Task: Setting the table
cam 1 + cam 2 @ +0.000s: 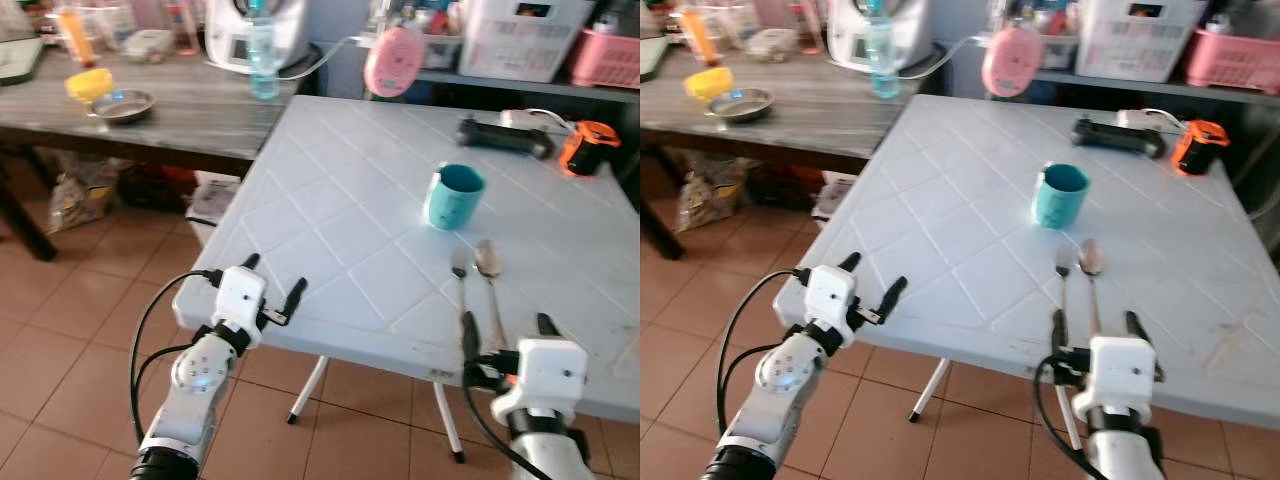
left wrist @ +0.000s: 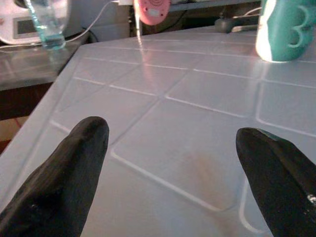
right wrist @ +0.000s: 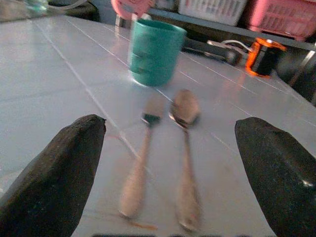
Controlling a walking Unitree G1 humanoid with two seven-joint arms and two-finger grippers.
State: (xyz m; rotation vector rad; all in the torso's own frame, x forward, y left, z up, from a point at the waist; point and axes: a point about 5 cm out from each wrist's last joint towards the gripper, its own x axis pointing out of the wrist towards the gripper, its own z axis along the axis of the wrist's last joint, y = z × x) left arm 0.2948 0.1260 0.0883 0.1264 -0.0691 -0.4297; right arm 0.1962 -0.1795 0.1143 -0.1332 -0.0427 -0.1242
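A metal fork (image 1: 460, 275) and spoon (image 1: 489, 270) lie side by side on the pale diamond-embossed plastic table (image 1: 330, 190), near a teal cup (image 1: 454, 196). The right gripper (image 1: 505, 335) hangs spread wide over their handles, holding nothing; the left gripper (image 1: 272, 285) gapes empty at the table's edge.

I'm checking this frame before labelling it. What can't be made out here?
- Inside of the teal cup: its own wall hides it in both eye views.
- Fork and spoon: blurred in the right wrist view.
- Clutter on the wooden table: cut off by the top edge, too small to name.
- Right pincer: arm cut off by the bottom edge.
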